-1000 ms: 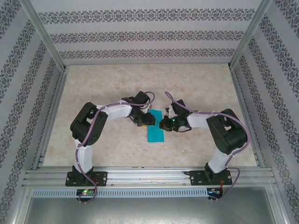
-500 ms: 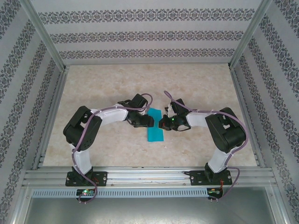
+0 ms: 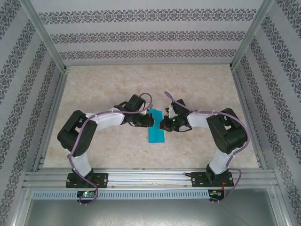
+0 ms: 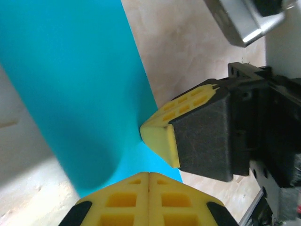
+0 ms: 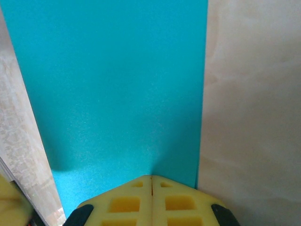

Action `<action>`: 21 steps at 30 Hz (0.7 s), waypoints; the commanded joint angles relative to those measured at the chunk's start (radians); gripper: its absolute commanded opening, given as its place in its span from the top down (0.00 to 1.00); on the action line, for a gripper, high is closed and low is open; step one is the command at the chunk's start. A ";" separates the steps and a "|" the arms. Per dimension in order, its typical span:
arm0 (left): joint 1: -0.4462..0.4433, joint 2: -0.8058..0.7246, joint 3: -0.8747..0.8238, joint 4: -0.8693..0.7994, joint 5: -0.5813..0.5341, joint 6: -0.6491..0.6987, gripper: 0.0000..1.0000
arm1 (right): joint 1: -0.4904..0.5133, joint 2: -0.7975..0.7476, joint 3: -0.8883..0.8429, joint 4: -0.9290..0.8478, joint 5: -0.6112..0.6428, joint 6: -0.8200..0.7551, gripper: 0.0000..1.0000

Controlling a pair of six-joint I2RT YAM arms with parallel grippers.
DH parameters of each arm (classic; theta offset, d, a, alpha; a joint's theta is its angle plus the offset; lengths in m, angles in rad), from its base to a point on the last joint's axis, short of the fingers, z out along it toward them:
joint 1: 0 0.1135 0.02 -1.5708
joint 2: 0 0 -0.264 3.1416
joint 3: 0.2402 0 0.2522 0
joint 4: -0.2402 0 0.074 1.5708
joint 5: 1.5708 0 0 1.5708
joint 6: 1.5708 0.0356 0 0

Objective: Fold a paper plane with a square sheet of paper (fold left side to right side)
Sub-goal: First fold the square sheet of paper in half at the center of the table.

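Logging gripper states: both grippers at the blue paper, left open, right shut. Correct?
Not quite: the left gripper is shut too, fingers together in the left wrist view. The right gripper is shut, and both are at the blue paper.

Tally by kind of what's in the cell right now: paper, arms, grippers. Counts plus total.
Thin teal-blue paper sheet, lying as a narrow rectangle: 1
Black-and-white robot arms: 2, left arm, right arm
Yellow-padded two-finger grippers: 2, left gripper, right gripper, both shut
Total: 5
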 commanded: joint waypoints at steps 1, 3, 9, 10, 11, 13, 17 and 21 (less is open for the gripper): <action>0.006 0.031 -0.016 0.063 0.032 -0.008 0.98 | 0.004 0.055 -0.022 -0.120 0.133 -0.033 1.00; 0.007 0.045 -0.019 0.057 0.009 -0.005 0.98 | 0.004 0.055 -0.021 -0.129 0.137 -0.037 1.00; 0.013 0.070 -0.041 0.049 -0.031 -0.007 0.97 | 0.004 0.055 -0.018 -0.148 0.150 -0.047 1.00; 0.016 0.074 -0.048 0.050 -0.033 -0.008 0.97 | 0.004 0.057 -0.018 -0.151 0.153 -0.047 1.00; 0.018 0.077 -0.053 0.051 -0.036 -0.009 0.97 | 0.004 0.057 -0.018 -0.152 0.156 -0.049 1.00; 0.023 0.079 -0.070 0.055 -0.046 -0.011 0.97 | 0.004 0.061 -0.016 -0.158 0.160 -0.052 1.00; 0.034 0.074 -0.100 0.069 -0.052 -0.015 0.97 | 0.002 0.065 -0.016 -0.170 0.174 -0.054 1.00; 0.052 0.068 -0.135 0.080 -0.060 -0.016 0.97 | -0.006 0.066 -0.024 -0.175 0.190 -0.050 1.00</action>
